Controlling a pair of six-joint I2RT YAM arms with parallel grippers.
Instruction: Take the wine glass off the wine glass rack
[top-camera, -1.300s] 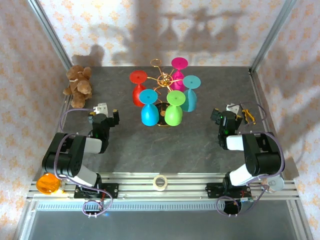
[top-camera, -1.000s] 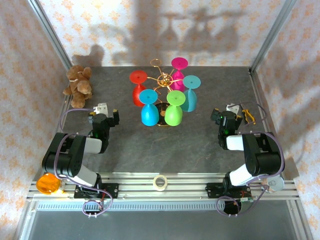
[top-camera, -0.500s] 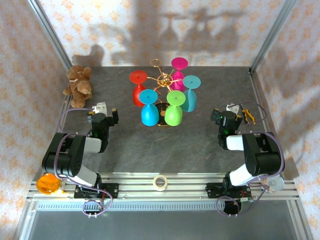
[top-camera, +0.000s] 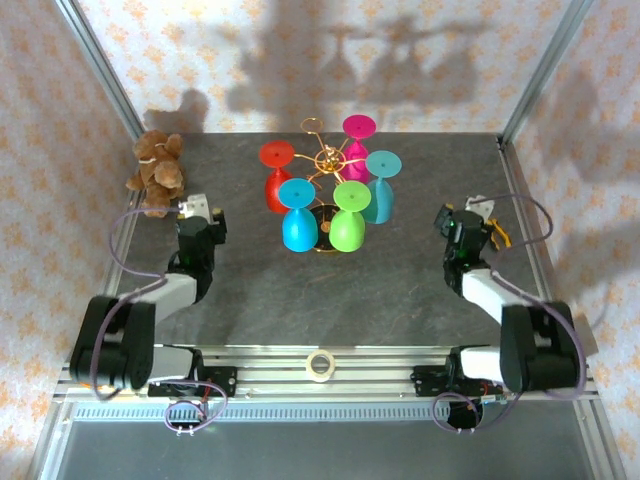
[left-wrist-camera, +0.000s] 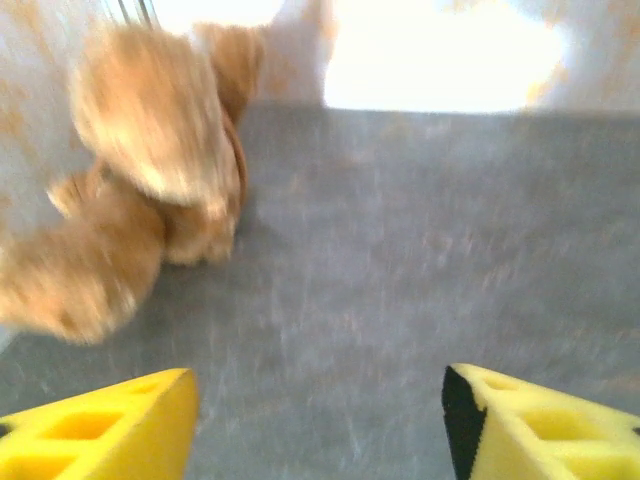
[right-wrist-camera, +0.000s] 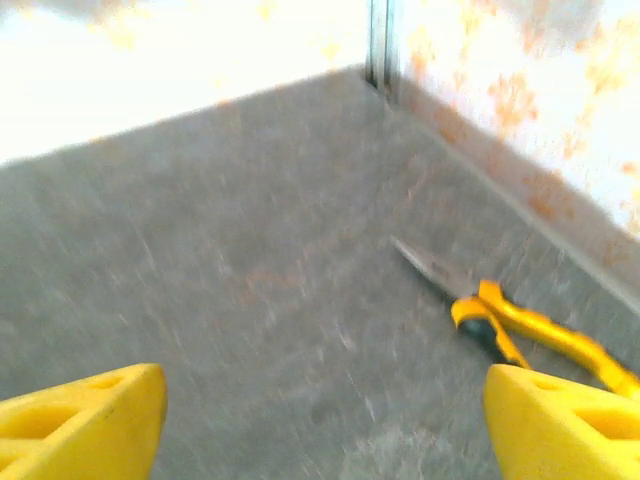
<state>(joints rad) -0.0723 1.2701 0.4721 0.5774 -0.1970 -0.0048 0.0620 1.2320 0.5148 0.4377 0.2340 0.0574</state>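
Left arm (top-camera: 172, 292), right arm (top-camera: 490, 291) extended forward; left hand (top-camera: 198, 216), right hand (top-camera: 465, 223) fingers wide apart, empty

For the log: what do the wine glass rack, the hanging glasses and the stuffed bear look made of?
Wine glass rack: thin, shiny gold wire loops, likely metal. Green wine glass and its neighbours: opaque, evenly bright colour, so probably plastic rather than real glass. Teddy bear: brown plush fabric, with a fuzzy, soft-edged outline.

Bright overhead view; both wrist views blurred, glare behind
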